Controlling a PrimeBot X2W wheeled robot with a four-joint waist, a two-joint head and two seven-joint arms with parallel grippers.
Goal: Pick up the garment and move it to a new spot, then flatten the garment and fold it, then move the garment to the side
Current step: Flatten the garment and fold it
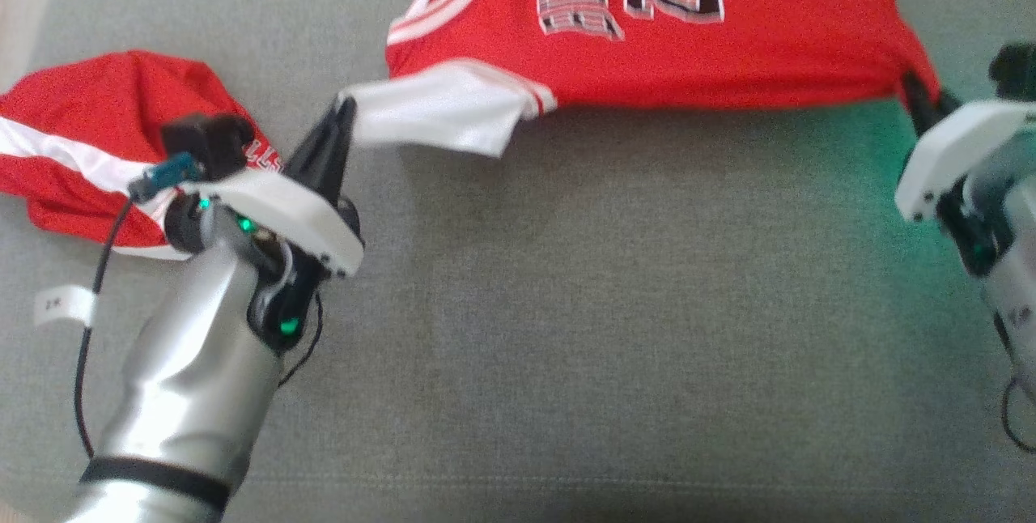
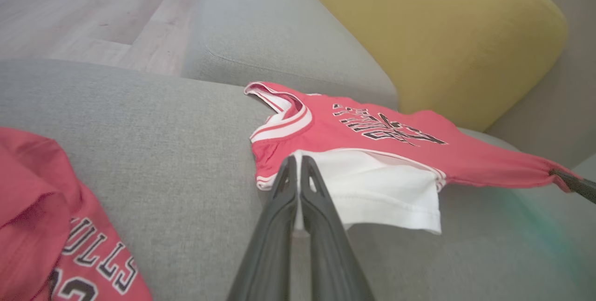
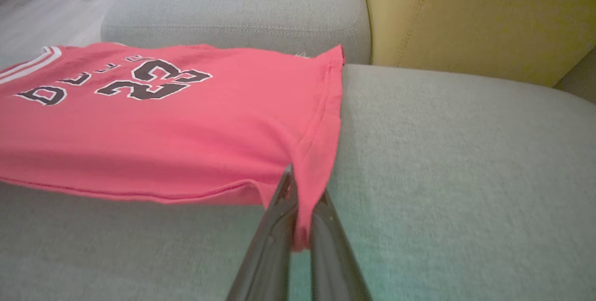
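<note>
Two grips hold the jersey [image 1: 712,53]: left tool [image 1: 346,106] clamps its sleeve [image 1: 437,114], right tool [image 1: 914,90] its hem [image 3: 321,105]. Stretch evenly, lay flat.

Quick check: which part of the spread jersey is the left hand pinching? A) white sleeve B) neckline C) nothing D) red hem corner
A: the left hand is shut on the edge of the white sleeve of the jersey.
</note>
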